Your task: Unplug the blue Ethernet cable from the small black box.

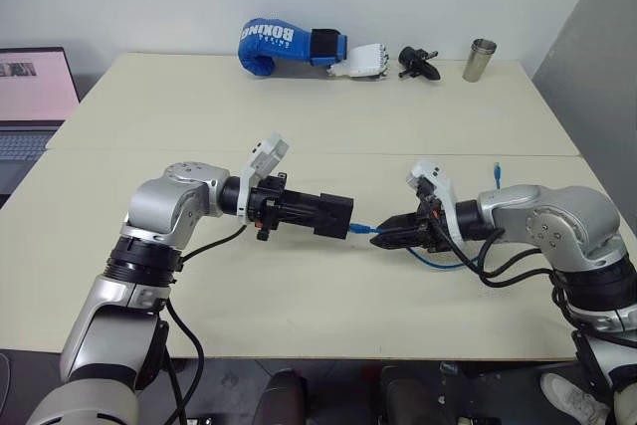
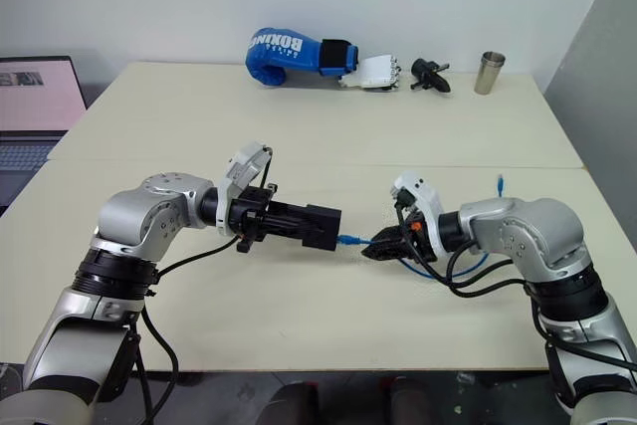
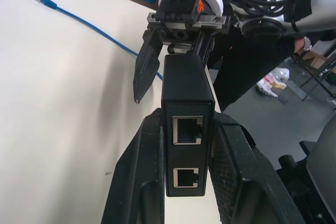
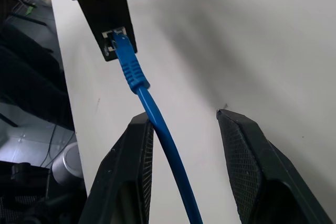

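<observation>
Right wrist view: right tool (image 4: 184, 169) spread, blue Ethernet cable (image 4: 157, 124) running loose between its fingers, plug seated in small black box (image 3: 186, 103). Left tool (image 3: 189, 182) pinches box above counter (image 1: 328, 136).

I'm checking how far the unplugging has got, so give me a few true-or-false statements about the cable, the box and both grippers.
1. The left gripper is shut on the small black box. True.
2. The blue Ethernet cable has come fully out of the box. False: its plug still sits in the box's port, as the right wrist view shows.
3. The right gripper is clamped tight on the cable. False: its fingers stand apart, and the cable runs between them close to one finger.
4. The cable's other end lies free on the table. True.
5. The box rests flat on the table. False: it is held up above it.
</observation>
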Motion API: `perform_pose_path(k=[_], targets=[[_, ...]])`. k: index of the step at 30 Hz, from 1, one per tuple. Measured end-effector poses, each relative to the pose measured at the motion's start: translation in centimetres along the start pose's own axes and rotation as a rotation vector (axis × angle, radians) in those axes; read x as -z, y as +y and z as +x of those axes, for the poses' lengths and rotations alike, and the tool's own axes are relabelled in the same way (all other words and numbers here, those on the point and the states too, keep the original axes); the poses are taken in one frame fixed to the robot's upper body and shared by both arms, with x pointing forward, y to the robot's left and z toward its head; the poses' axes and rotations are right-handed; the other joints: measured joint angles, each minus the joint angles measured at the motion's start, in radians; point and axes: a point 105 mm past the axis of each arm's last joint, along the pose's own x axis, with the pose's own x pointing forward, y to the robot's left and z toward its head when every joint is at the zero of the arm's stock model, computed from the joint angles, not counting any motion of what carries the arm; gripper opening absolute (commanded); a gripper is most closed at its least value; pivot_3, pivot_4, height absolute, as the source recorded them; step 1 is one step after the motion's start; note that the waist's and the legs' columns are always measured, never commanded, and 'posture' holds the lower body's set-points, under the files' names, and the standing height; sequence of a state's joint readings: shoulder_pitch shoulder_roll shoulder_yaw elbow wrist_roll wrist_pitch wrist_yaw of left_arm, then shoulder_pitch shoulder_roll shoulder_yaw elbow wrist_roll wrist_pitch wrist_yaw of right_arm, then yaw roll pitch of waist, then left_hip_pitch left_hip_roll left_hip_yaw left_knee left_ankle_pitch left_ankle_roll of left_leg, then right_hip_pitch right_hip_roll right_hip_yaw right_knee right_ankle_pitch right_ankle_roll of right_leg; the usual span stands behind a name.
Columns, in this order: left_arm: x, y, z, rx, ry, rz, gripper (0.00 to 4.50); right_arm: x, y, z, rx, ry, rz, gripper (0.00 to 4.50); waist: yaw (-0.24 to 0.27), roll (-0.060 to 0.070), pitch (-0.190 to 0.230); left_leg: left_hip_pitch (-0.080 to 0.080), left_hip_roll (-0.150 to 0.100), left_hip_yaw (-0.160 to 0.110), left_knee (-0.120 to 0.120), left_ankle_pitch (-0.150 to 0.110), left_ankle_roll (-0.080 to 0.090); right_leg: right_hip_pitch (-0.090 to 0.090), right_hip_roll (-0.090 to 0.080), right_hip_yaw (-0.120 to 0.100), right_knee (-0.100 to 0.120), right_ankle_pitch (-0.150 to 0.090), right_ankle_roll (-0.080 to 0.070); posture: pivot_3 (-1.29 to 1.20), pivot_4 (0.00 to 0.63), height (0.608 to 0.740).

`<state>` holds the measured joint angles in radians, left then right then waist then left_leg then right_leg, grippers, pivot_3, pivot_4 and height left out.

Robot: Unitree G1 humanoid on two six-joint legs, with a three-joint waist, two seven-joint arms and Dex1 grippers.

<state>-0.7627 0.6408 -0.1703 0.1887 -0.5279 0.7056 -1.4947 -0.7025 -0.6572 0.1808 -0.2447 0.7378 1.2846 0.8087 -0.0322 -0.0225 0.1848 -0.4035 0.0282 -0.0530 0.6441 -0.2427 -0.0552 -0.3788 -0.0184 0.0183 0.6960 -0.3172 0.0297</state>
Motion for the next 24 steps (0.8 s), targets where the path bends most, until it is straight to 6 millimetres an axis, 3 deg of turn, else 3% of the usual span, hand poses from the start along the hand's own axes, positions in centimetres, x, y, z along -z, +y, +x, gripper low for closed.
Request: perform_pose_path(k=[12,13,15,24], targets=[[-0.3,0.1,0.1,0.0,0.005,0.019,0.79,-1.6,1.5,0.6,-0.083,-0.066,-0.002,1.96,0.0,0.0,0.0,-0.001,0.0,0.0,0.0,0.0,0.0,-0.001,0.0,0.0,0.0,0.0,0.0,0.0,0.15,0.74],[-0.2,0.1,0.0,-0.003,0.007,0.018,0.79,-1.6,1.6,0.5,-0.087,-0.077,-0.004,2.31,0.0,0.0,0.0,-0.001,0.0,0.0,0.0,0.0,0.0,-0.001,0.0,0.0,0.0,0.0,0.0,0.0,0.15,0.74],[-0.1,0.2,0.0,-0.005,0.008,0.01,0.79,-1.5,1.6,0.4,-0.08,-0.1,0.001,2.55,0.0,0.0,0.0,-0.001,0.0,0.0,0.0,0.0,0.0,-0.001,0.0,-0.001,0.0,0.0,0.0,0.0,0.15,0.74],[-0.4,0.6,-0.4,-0.007,-0.002,-0.026,0.79,-0.7,1.9,0.2,-0.083,-0.215,0.049,2.58,-0.001,0.0,0.0,-0.002,0.0,-0.001,0.0,0.0,0.0,-0.001,0.0,-0.001,0.001,0.0,0.0,0.0,0.15,0.74]])
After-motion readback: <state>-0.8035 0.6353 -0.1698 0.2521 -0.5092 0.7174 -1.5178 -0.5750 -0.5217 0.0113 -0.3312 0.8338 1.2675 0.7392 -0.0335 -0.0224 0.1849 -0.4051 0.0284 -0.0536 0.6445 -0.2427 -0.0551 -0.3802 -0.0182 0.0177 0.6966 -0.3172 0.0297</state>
